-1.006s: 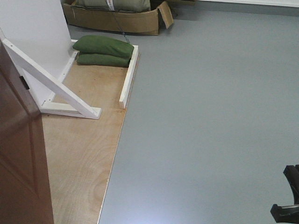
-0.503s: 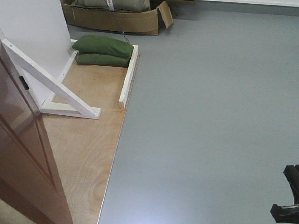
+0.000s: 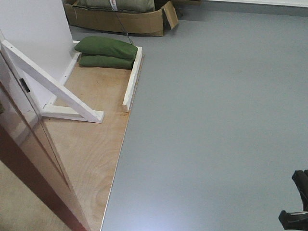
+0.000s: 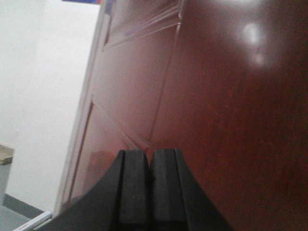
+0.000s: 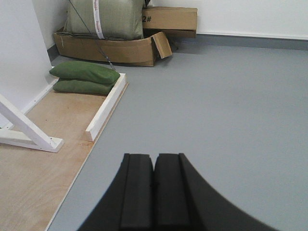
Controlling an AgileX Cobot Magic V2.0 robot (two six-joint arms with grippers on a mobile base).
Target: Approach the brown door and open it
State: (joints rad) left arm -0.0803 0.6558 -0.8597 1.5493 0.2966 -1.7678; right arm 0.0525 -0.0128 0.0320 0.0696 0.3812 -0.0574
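Left claw (image 4: pixel 150 166) pinched closed and empty, door (image 4: pixel 216 96) right ahead of its tips, contact unclear; right claw (image 5: pixel 154 163) likewise closed and empty, door well to its left.

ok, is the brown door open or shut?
Open. The brown door stands angled away from the white panel, with beige floor showing past its lower edge.
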